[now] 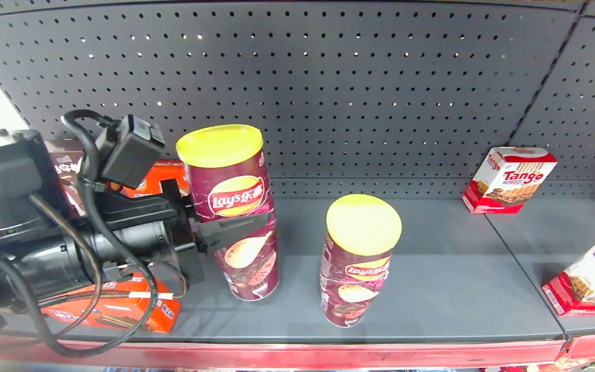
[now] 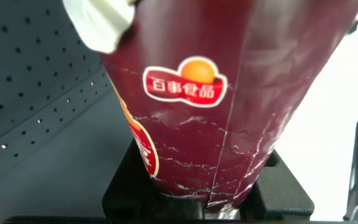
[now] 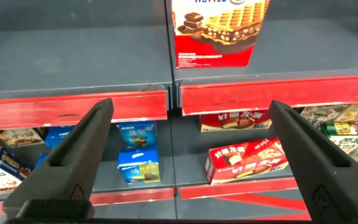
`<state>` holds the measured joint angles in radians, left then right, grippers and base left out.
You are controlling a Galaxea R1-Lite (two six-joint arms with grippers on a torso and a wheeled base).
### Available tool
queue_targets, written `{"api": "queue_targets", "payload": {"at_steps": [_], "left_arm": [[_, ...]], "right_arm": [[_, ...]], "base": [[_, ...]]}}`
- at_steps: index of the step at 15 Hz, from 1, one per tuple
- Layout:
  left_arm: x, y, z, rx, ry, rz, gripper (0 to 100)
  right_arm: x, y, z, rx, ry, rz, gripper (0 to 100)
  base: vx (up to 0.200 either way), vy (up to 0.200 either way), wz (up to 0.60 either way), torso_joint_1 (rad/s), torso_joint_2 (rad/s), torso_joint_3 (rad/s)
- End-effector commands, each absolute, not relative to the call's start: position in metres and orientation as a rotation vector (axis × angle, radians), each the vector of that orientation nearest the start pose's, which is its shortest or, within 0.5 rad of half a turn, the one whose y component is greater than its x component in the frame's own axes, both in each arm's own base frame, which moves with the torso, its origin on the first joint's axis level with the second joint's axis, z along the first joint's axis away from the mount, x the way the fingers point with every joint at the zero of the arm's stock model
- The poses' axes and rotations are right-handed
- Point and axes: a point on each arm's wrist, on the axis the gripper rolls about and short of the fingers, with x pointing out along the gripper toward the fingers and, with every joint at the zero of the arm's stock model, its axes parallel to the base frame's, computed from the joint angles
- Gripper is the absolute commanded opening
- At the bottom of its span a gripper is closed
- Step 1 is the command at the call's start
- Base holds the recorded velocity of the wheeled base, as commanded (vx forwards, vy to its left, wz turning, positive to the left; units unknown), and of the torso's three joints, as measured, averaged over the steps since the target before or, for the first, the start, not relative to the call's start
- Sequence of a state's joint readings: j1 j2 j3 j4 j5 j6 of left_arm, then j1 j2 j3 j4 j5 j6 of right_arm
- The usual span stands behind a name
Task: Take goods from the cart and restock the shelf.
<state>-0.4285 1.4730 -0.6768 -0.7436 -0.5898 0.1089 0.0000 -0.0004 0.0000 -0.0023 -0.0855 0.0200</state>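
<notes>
Currently clamping a maroon chip can with the left gripper — held up off the shelf, just left of the second can, not touching it. Holding the right gripper spread wide open.

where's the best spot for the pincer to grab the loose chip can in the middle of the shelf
Probably take the loose can around the middle of its body, pincer level, coming from the front or the right. It stands upright and round, so the pincer can close across its sides; bare shelf lies to its right, while the held can is to its left.
</notes>
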Motion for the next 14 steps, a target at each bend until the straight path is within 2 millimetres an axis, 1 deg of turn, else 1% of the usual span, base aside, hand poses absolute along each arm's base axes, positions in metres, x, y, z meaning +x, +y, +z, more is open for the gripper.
{"api": "queue_targets", "payload": {"at_steps": [1,2,3,4,8,11,13,14], "left_arm": [[0.242,-0.121,0.206,0.100,0.057,-1.009,0],[0.251,-0.126,0.206,0.123,0.045,-1.012,0],[0.271,-0.132,0.204,0.143,0.036,-1.003,0],[0.287,-0.138,0.203,0.146,0.028,-1.000,0],[0.328,-0.156,0.202,0.147,-0.005,-1.001,0],[0.355,-0.168,0.199,0.153,-0.033,-1.000,0],[0.366,-0.174,0.199,0.153,-0.052,-1.000,0],[0.369,-0.176,0.198,0.153,-0.054,-1.003,0]], "right_arm": [[-0.023,-0.002,0.076,0.020,-0.001,-0.086,100],[-0.023,-0.002,0.076,0.020,0.001,-0.087,100],[-0.023,-0.002,0.076,0.020,-0.001,-0.086,100],[-0.023,-0.002,0.076,0.020,0.001,-0.087,100],[-0.023,-0.002,0.076,0.020,-0.001,-0.086,100],[-0.023,-0.002,0.076,0.020,-0.001,-0.086,100],[-0.023,-0.002,0.076,0.020,-0.001,-0.086,100],[-0.023,-0.002,0.076,0.020,-0.001,-0.086,100]], "base": [[0.000,0.000,0.00,0.000,0.00,0.000],[0.000,0.000,0.00,0.000,0.00,0.000],[0.000,0.000,0.00,0.000,0.00,0.000],[0.000,0.000,0.00,0.000,0.00,0.000],[0.000,0.000,0.00,0.000,0.00,0.000],[0.000,0.000,0.00,0.000,0.00,0.000],[0.000,0.000,0.00,0.000,0.00,0.000],[0.000,0.000,0.00,0.000,0.00,0.000]]}}
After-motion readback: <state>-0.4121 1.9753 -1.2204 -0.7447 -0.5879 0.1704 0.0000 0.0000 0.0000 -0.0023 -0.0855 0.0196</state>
